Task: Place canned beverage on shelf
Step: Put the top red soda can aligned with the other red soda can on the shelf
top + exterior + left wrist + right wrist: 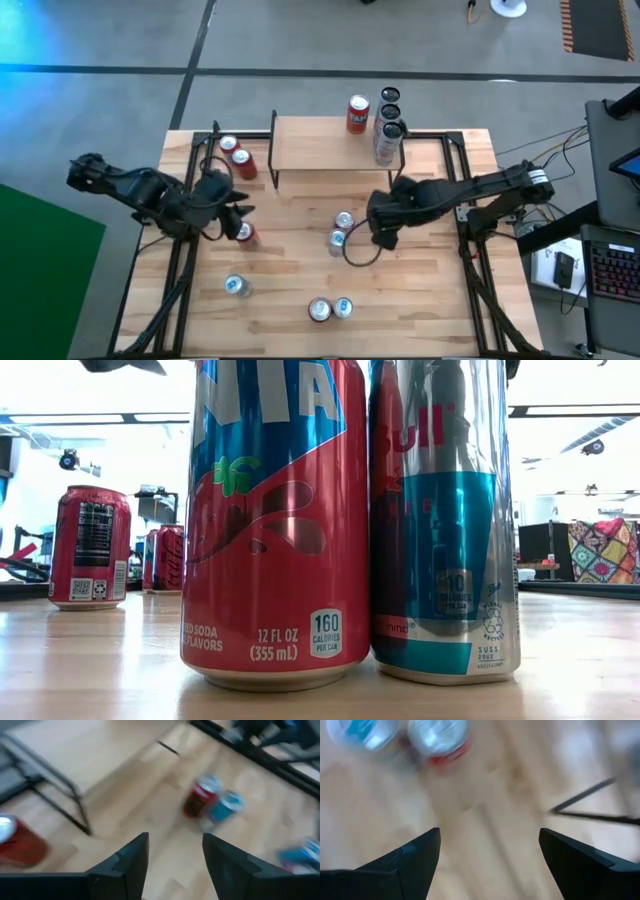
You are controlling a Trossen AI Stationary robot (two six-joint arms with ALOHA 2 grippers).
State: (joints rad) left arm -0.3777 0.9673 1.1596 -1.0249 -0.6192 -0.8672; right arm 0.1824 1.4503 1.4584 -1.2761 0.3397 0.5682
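Observation:
The shelf (320, 148) stands at the table's far middle, bearing a red can (358, 115) and three slim cans (388, 135) at its right end. My left gripper (238, 212) hovers open over the table's left part, beside a red can (246, 234); nothing shows between its fingers (135, 862) in the left wrist view. My right gripper (382, 232) hangs open, pointing steeply down, just right of two cans (341, 230) standing upright at mid-table, seen blurred as the can tops (440, 735) in the right wrist view. Its fingers (415, 857) are empty.
Two red cans (234, 154) stand left of the shelf. A blue can (236, 286) stands near left. At the near edge a red-and-blue can (270, 520) and a slim can (445, 520) stand side by side and fill the low view. Black frame rails (465, 200) run along both table sides.

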